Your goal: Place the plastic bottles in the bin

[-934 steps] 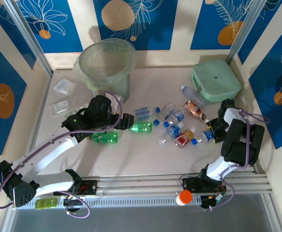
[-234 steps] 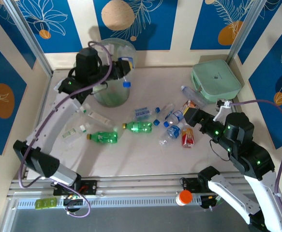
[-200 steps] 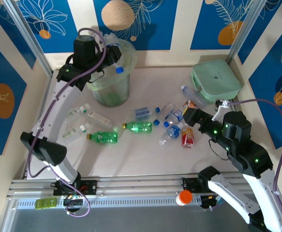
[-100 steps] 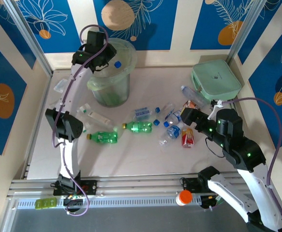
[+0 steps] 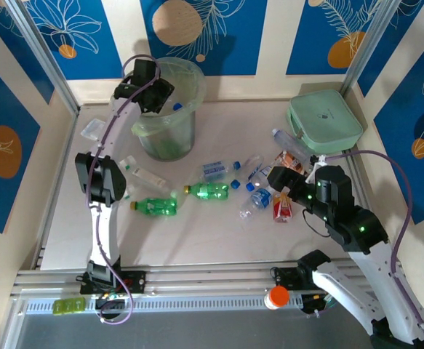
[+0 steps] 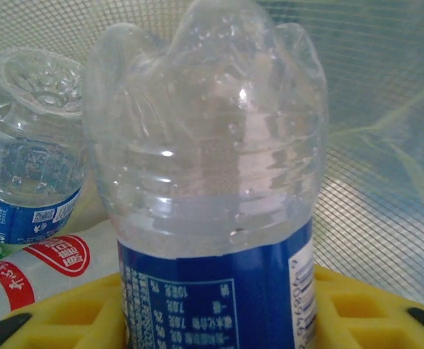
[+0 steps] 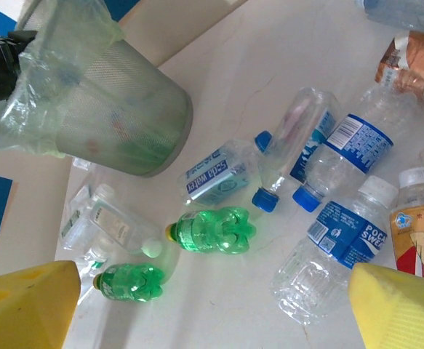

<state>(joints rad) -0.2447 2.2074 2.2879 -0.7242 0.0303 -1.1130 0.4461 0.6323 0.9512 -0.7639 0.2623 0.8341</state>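
Left gripper (image 5: 158, 93) sits inside the bin (image 5: 191, 71) rim, with the mesh wall close around it. A clear blue-labelled bottle (image 6: 212, 182) sits between its yellow fingers (image 6: 66, 313), long axis upright in the wrist view, dimpled base uppermost. Can't tell whether the grip is tight or slack. Right gripper (image 5: 278, 177) is spread wide and empty above the scattered bottles (image 7: 342, 218), with bare table (image 5: 212, 240) nearer.

Blue wall panels (image 5: 197, 36) run across the back, white leaf outlines drawn over them, cream stripes between. A tan disc (image 5: 177, 22) sits up top at centre, an orange one (image 5: 346, 49) off to the right. Slanted aluminium posts (image 5: 44, 62) frame both back corners. The side walls carry the same blue and cream. Down below, a pale, faintly marbled table (image 5: 226, 240), evenly lit, shadows soft, and a ribbed metal rail (image 5: 212, 280) along the near edge.
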